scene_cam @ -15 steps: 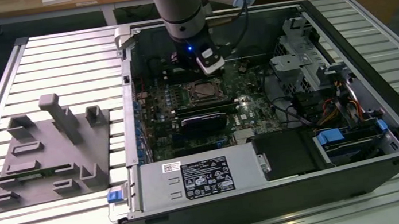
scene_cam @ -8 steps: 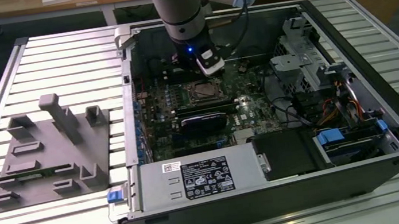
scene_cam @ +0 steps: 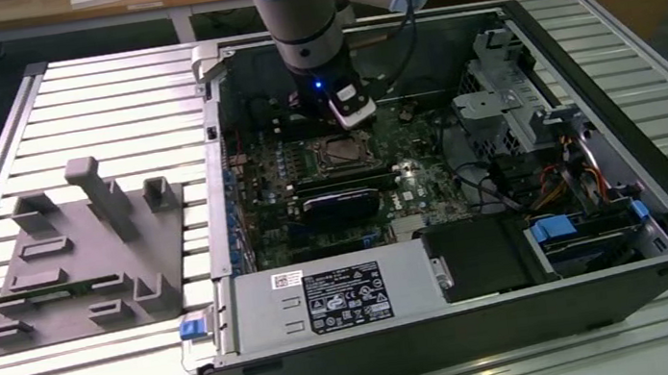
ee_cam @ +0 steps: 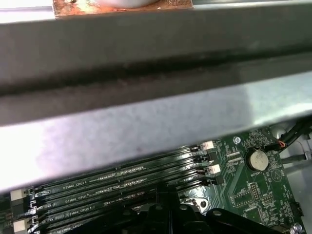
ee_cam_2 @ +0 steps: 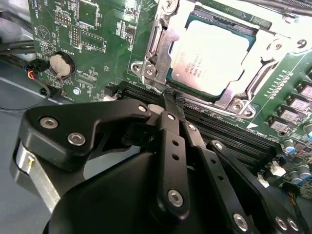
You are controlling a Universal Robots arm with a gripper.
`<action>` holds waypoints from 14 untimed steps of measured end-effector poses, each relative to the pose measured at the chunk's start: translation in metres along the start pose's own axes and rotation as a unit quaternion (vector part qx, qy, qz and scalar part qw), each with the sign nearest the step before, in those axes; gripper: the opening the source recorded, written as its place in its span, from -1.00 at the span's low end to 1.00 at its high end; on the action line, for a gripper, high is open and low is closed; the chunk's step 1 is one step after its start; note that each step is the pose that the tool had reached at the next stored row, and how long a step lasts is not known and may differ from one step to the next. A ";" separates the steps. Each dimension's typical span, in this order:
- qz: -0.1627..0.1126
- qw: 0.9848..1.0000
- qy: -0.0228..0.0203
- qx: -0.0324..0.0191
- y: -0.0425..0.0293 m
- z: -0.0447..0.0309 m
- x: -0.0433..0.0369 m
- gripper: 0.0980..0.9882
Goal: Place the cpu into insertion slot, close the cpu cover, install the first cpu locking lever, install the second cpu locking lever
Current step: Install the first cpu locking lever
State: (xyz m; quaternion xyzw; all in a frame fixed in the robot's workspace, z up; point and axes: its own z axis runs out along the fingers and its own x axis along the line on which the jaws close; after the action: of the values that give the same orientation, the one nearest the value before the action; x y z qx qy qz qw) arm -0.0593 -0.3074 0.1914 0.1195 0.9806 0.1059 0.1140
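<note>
Silvery cpu seemingly inside insertion slot

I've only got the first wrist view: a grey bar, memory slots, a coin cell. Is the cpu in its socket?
Observer: Yes. In the second wrist view the cpu sits in the insertion slot, silvery face up.
Operator: And the cover?
Observer: The cpu cover looks down flat, framing the chip.
Operator: The gripper?
Observer: The gripper is shut, its tips at the insertion slot's edge beside the memory slots.
</note>
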 end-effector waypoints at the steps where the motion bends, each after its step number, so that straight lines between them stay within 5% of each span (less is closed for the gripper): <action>1: 0.000 1.000 0.000 0.000 -0.0001 0.0004 0.0001 -0.98; 12: 0.001 1.000 0.000 -0.002 -0.0007 0.0029 0.0006 -0.98; 14: 0.002 1.000 0.001 -0.006 -0.0008 0.0029 0.0006 -0.98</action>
State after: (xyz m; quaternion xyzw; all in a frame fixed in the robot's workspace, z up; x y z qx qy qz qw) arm -0.0593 -0.3075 0.1884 0.1204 0.9798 0.1122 0.1134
